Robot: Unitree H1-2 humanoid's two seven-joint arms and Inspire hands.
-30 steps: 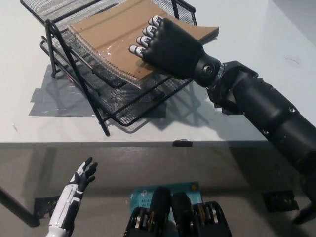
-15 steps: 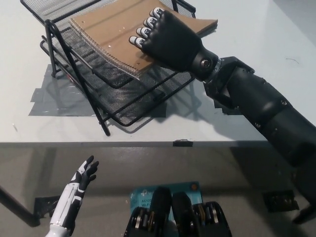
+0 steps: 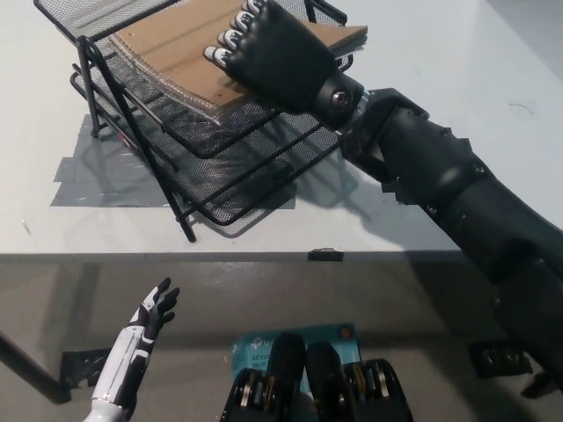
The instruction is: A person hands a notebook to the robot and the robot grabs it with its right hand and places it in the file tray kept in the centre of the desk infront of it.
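— Where is the notebook [image 3: 171, 54] held, and by what?

— It is held by the black right hand [image 3: 273, 54], whose fingers [image 3: 230, 39] are curled over its brown cover and clamped on it. The notebook is seen over the upper tier of the black mesh file tray [image 3: 224, 180]; whether it is already resting on the mesh or just above it cannot be told.

— Which way does it lie from the fingers?

— Most of it is spread to the picture's left of the fingers, over the tray. The wire-bound edge is turned toward the robot and the tray's front rim. The long axis is laid slantwise, from the upper right down to the left, roughly along the tilted tier.

— And the other hand?

— The white left hand [image 3: 151, 309] is kept low at the lower left, below the tabletop [image 3: 440, 70] edge, fingers spread and holding nothing. It is well apart from the tray, so the right hand is plainly the nearer one.

— What is the coming move judged to turn on?

— On the notebook being lined up with the tier, so that it can be let go flat and not caught on the rim.
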